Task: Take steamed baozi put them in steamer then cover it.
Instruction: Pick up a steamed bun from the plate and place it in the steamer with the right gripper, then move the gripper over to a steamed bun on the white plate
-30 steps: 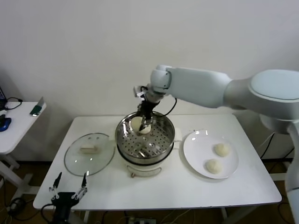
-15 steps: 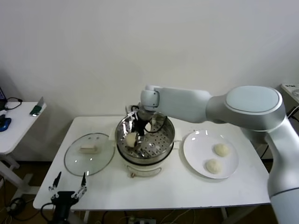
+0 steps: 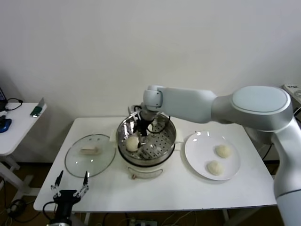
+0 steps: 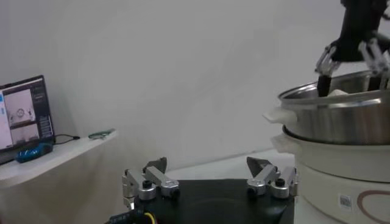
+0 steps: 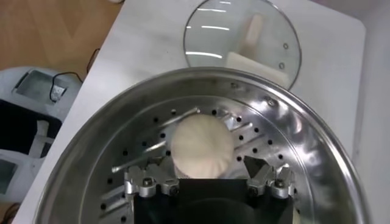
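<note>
Right hand (image 5: 207, 182), fingers spread, stands inside the round shiny steel steamer (image 3: 165, 123) above a released cream-white domed baozi (image 3: 133, 143). Risk: retracting fingers could clip the steamer rim. Left hand (image 3: 70, 185) idles spread near the desk's (image 3: 188, 188) front edge.

White table (image 3: 188, 188); steamer (image 3: 146, 141) centre, cover (image 3: 90, 155) left, plate (image 3: 211, 155) right

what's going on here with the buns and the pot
The right gripper is inside the steel steamer, fingers open just above a bun lying on the perforated bottom. Two more buns wait on the white plate to the robot's right. The glass lid lies on the table to the left of the steamer, off the pot. The left gripper sits idle and open at the table's near edge.
</note>
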Robot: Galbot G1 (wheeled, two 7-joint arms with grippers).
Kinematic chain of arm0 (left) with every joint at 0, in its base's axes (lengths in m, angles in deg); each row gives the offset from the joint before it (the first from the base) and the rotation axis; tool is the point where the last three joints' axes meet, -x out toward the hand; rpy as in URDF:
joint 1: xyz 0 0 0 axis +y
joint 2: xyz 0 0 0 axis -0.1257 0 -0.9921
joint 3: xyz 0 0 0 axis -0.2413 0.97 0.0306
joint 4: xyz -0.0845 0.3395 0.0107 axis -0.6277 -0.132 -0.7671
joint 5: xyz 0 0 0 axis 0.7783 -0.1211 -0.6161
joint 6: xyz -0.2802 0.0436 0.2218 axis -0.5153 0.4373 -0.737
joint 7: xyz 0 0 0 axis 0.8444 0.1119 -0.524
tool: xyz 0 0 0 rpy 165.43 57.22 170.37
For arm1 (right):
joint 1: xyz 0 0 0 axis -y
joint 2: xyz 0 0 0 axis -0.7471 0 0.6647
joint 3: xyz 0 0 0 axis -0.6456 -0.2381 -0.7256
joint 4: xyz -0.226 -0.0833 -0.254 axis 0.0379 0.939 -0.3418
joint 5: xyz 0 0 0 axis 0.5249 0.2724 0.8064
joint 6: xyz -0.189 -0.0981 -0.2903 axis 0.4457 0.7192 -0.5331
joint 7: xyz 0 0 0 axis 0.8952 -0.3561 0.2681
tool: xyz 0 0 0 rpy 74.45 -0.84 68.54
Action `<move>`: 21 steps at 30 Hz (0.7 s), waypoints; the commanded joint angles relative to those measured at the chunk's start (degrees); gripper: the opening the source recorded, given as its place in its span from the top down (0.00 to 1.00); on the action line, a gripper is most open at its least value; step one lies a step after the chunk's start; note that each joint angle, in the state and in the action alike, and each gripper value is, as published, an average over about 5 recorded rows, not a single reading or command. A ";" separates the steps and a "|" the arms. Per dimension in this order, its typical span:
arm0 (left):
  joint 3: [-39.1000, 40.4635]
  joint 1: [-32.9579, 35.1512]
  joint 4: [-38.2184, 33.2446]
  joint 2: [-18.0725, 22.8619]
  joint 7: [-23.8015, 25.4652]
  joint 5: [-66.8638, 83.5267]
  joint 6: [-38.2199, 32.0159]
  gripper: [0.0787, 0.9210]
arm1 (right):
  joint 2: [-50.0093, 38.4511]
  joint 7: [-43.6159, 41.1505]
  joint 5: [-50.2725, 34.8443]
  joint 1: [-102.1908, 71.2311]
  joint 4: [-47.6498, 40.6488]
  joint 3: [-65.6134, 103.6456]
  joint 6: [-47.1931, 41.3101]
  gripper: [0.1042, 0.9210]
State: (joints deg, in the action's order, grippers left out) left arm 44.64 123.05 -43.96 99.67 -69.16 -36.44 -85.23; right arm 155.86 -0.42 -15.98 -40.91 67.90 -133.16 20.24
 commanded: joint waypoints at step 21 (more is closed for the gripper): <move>-0.91 0.13 -0.60 0.06 -0.20 -0.80 0.82 0.12 | -47.64 -7.11 29.05 -5.32 21.07 4.41 6.16 0.12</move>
State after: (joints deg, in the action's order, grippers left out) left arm 43.78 122.89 -44.13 99.49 -69.33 -36.73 -84.65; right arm 123.26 -6.55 -0.23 -36.23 84.07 -133.77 25.34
